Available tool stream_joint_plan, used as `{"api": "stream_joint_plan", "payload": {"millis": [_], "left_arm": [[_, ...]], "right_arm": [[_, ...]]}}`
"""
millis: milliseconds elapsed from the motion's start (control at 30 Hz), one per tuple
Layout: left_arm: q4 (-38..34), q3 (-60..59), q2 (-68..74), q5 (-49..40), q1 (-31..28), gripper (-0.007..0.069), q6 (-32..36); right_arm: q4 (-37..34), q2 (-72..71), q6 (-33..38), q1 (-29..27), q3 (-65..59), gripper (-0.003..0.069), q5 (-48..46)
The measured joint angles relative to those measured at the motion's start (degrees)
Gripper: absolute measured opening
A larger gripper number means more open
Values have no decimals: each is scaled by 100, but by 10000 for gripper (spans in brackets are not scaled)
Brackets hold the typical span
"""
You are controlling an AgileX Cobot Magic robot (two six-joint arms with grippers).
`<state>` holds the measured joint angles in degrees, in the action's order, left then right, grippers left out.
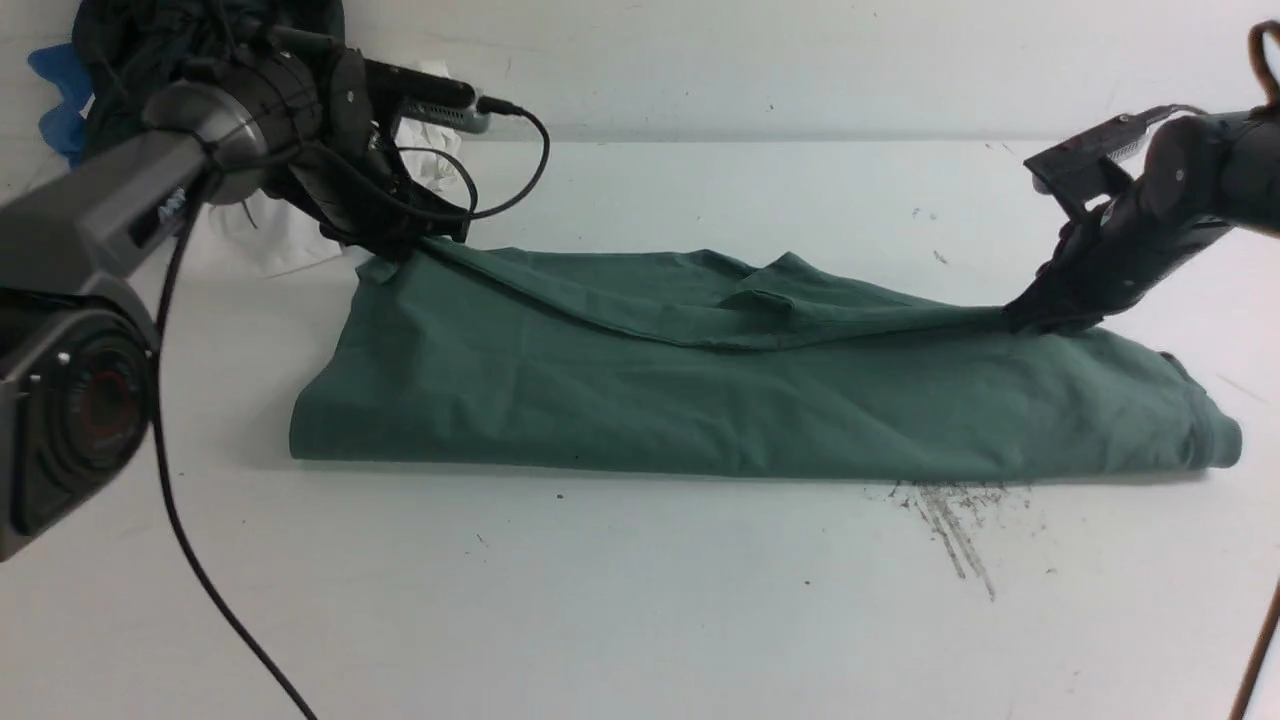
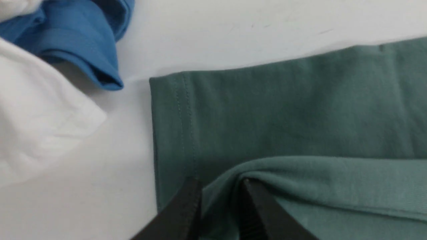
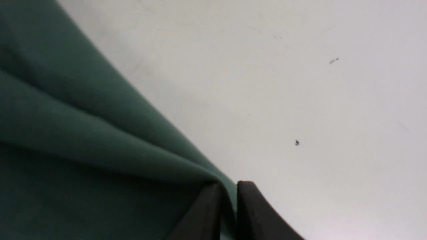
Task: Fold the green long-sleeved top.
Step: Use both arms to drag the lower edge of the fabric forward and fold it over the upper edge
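Note:
The green long-sleeved top point(image 1: 700, 400) lies folded in a long band across the middle of the table. Its upper layer is stretched between my two grippers. My left gripper point(image 1: 415, 243) is shut on the top's far left corner; in the left wrist view its fingers point(image 2: 186, 206) pinch a fold of green cloth point(image 2: 300, 126) above the stitched hem. My right gripper point(image 1: 1040, 318) is shut on the top's far right edge; in the right wrist view its fingers point(image 3: 253, 210) clamp the green cloth point(image 3: 83, 143). The logo and neck label are hidden.
A pile of other garments lies at the far left: a white one point(image 1: 260, 235), a blue one point(image 1: 60, 95) and a blackish one point(image 1: 130, 40). The white one point(image 2: 36, 113) and the blue one point(image 2: 76, 40) also show in the left wrist view. Dark scuff marks point(image 1: 950, 520) lie before the top.

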<state>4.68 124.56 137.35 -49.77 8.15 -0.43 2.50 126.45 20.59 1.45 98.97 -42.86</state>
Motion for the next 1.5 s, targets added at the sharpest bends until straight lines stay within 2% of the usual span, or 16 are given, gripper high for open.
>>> {"api": "stream_joint_plan", "payload": {"millis": [133, 167, 233, 300, 400, 433, 467, 533, 567, 667, 733, 1000, 1100, 1267, 1400, 1500], "left_arm": [[7, 930, 353, -632, -2, 402, -13], [7, 962, 353, -662, -2, 402, -13], [-7, 1342, 272, -1074, -2, 471, -13], [-61, 1468, 220, -1281, 4, 475, -6], [-540, 1596, 124, -1953, 47, 411, 471], [-540, 1596, 124, -1976, 53, 411, 515], [-919, 1547, 156, -2065, 119, 337, 842], [-1171, 1459, 201, -2078, 184, 274, 1031], [-1429, 1318, 295, -2081, 281, 194, 1188], [-1649, 1145, 507, -2088, 458, 50, 1297], [-1673, 1090, 655, -2093, 556, 8, 1367], [-1704, 1085, 733, -2093, 709, -8, 1462], [-1704, 1085, 733, -2087, 709, -8, 1467], [-1692, 1085, 733, -2087, 703, -8, 1467], [-1692, 1085, 733, -2087, 703, -8, 1467], [-1697, 1085, 733, -2087, 703, -8, 1467]], "right_arm": [[0, 45, -547, 0, 681, 243, -505], [0, 45, -547, 0, 718, 248, -534], [-126, -86, -804, 20, 1188, 284, -976], [-292, -161, -810, 61, 1374, 281, -1218], [-1288, -304, -267, 287, 1583, 181, -1894], [-1288, -304, -267, 307, 1583, 172, -1932], [-1907, -261, 180, 525, 1540, 96, -2183], [-2271, -198, 463, 671, 1458, 47, -2298], [-2572, -63, 763, 920, 1333, 14, -2339], [-2729, 253, 1114, 1304, 1182, -8, -2290], [-2653, 497, 1184, 1493, 1154, -12, -2107], [-2152, 843, 1135, 1625, 1152, -13, -538], [-1702, 936, 624, 1587, 1152, -13, 988], [-1286, 950, -138, 1429, 1152, -13, 2295], [-1128, 950, -340, 1313, 1167, -13, 2460], [-1182, 950, -340, 1287, 1330, -13, 1546]]}}
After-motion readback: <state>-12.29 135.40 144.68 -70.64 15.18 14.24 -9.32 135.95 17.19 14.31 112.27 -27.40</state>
